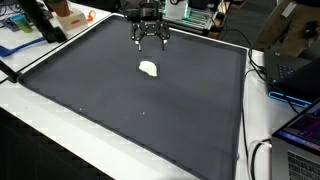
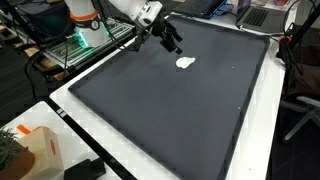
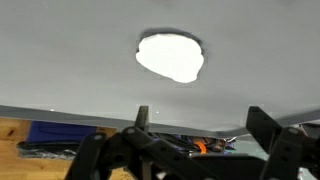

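A small white lump [image 1: 148, 68] lies on the dark grey mat [image 1: 130, 100], apart from everything else. It also shows in an exterior view [image 2: 186, 63] and near the top of the wrist view [image 3: 170, 56]. My gripper [image 1: 150, 40] hangs open and empty above the far part of the mat, behind the white lump and not touching it. It shows in an exterior view [image 2: 172, 42] to the left of the lump. In the wrist view the two black fingers [image 3: 200, 125] stand wide apart with nothing between them.
The mat [image 2: 170, 100] covers a white table [image 1: 40, 140]. Clutter and cables stand behind the table's far edge [image 1: 200, 15]. A laptop [image 1: 300, 70] sits at one side. A box and a plant [image 2: 25, 150] sit at a near corner.
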Motion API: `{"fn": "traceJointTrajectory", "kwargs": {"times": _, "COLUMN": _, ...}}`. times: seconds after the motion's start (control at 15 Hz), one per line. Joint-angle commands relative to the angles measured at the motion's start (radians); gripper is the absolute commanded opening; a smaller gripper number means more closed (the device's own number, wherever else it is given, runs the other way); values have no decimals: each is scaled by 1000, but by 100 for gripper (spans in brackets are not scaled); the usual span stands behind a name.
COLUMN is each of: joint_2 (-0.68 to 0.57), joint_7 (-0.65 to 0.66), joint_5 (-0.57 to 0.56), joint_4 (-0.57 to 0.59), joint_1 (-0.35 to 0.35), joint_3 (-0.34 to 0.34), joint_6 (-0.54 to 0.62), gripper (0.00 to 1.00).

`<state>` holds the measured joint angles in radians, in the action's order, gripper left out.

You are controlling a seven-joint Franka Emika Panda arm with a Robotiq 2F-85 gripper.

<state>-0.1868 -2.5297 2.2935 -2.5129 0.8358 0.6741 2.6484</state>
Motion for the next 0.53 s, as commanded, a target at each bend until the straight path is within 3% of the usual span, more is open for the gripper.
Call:
{"fn": "traceJointTrajectory", "kwargs": {"times": 0.0, "joint_2": -11, "joint_7": -173, "joint_5": 135, "joint_4": 1, "joint_1": -217, "joint_3": -193, "joint_6": -40, "gripper": 100}}
{"fn": "traceJointTrajectory", "kwargs": {"times": 0.07, "joint_2": 1, "joint_7": -200, "joint_5": 157, "joint_4": -2, "joint_1": -276, "joint_3": -248, "joint_6": -48, "gripper": 100}}
{"fn": "traceJointTrajectory", "kwargs": {"times": 0.13, "joint_2": 10, "joint_7": -157, "joint_5": 105, "joint_4": 9, "joint_1": -328, "joint_3": -314, "joint_6": 3, "gripper": 100}}
{"fn": "traceJointTrajectory", "kwargs": {"times": 0.47, "joint_2": 1, "joint_7": -247, "joint_5": 159, "joint_4": 24, "joint_1": -483, "joint_3": -462, "joint_6": -20, "gripper": 100}}
